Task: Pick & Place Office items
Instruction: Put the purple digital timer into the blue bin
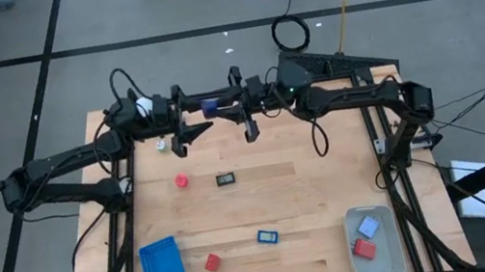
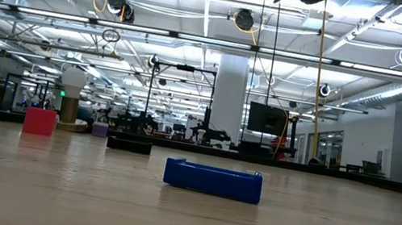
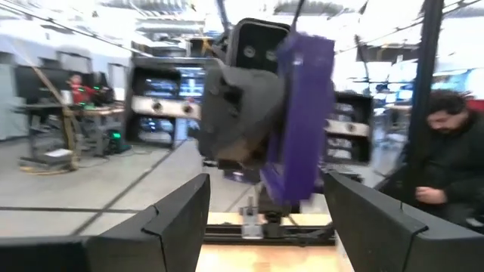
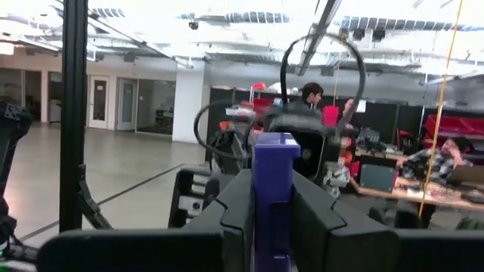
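My right gripper (image 1: 226,107) is raised above the table's far middle, shut on a purple-blue block (image 1: 210,107). My left gripper (image 1: 192,113) faces it from the left, open. In the left wrist view its two fingers (image 3: 181,219) stand wide apart in front of the block (image 3: 302,113), touching nothing. On the table lie a red piece (image 1: 181,180), a black rectangular piece (image 1: 226,179), a blue piece (image 1: 267,236), a red block (image 1: 212,262) and a whitish bit (image 1: 160,145). My right gripper (image 4: 274,219) pinches the purple-blue block's lower part (image 4: 274,189) between its two fingers (image 4: 234,204). It comes level from the table's right. The block stands upright, reaches out past the fingers' free ends and is lifted clear of the table.
A blue ribbed tray (image 1: 162,266) sits near the near-left corner. A translucent bin (image 1: 391,259) near the near-right corner holds a pale-blue piece (image 1: 367,226) and a red piece (image 1: 365,248). A white ball on a tan base (image 2: 70,95) stands far left. People sit beyond the table.
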You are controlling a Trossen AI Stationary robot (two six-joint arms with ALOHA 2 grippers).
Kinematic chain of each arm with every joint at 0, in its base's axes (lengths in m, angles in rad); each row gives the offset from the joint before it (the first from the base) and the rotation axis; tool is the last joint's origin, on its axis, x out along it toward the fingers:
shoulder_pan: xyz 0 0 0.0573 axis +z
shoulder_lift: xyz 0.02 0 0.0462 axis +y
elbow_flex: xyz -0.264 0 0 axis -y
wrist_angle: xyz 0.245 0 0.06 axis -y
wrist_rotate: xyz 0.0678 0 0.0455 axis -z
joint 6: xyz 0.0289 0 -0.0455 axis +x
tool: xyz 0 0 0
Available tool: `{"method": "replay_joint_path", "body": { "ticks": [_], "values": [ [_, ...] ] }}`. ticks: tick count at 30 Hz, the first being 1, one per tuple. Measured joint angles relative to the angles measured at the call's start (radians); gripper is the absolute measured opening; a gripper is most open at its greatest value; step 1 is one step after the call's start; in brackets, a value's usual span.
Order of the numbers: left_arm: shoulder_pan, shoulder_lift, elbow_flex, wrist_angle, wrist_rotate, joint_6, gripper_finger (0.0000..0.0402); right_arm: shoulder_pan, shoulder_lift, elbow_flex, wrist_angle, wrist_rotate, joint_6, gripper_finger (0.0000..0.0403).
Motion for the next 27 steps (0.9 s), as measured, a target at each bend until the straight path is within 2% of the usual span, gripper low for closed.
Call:
{"method": "replay_joint_path", "body": {
  "ticks": [5, 27],
  "values": [
    [-0.013, 0.0, 0.0, -0.011, -0.076, 0.056, 0.0259, -0.001, 0.002, 0.0, 0.002, 0.001, 0.004, 0.0045],
    [-0.091, 0.0, 0.0, -0.001, -0.097, 0.078, 0.0259, -0.001, 0.001, 0.0, -0.061, 0.001, -0.004, 0.0045]
  ]
}}
